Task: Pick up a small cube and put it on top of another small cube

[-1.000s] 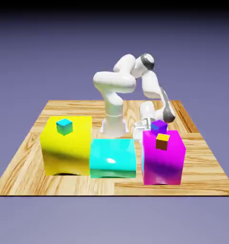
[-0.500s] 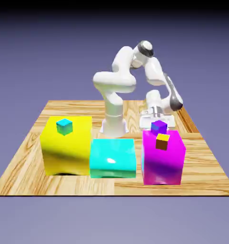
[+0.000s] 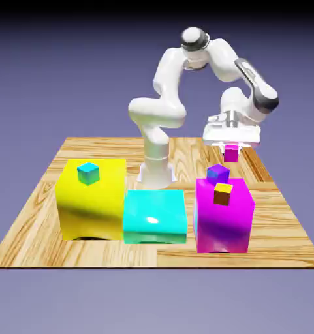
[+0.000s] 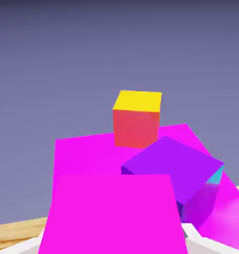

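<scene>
gripper (image 3: 232, 149) clamped on small cube (image 3: 232, 154), carry step; next lower squarely onto purple cube (image 3: 218, 173) at magenta block's (image 3: 223, 225) back edge.

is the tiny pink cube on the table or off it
Off it: the small cube hangs in the gripper, in the air above the large magenta block.

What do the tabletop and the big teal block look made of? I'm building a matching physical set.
The tabletop looks like light wood planks with a matte finish: brown grain streaks and board seams show. The big teal block looks like glossy plastic or painted material: flat colour with a bright white highlight on top. Everything is rendered, so this is appearance only.
</scene>
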{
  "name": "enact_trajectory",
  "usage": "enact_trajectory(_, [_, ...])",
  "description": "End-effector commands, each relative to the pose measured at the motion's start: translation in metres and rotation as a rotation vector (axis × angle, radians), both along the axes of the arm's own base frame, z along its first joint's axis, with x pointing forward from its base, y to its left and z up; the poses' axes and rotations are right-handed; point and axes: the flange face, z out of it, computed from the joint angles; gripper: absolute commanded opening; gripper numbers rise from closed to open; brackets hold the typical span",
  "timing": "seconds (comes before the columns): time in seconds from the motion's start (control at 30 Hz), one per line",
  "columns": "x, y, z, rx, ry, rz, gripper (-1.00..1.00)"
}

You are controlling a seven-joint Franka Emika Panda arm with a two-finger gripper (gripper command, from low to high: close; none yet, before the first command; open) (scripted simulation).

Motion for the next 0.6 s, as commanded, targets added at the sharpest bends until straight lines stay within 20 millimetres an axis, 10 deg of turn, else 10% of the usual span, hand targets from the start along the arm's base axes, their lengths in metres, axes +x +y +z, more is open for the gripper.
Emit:
enact_trajectory(0.0, [0.009, -0.007, 0.011, -0.006, 0.006, -0.026, -1.0])
enact_trajectory(0.5, [0.055, -0.024, -0.03, -0.011, 0.011, -0.043, -1.0])
enact_trajectory(0.53, [0.055, -0.024, -0.03, -0.011, 0.011, -0.043, 1.0])
enact_trajectory(0.57, [0.055, -0.024, -0.03, -0.011, 0.011, -0.043, 1.0])
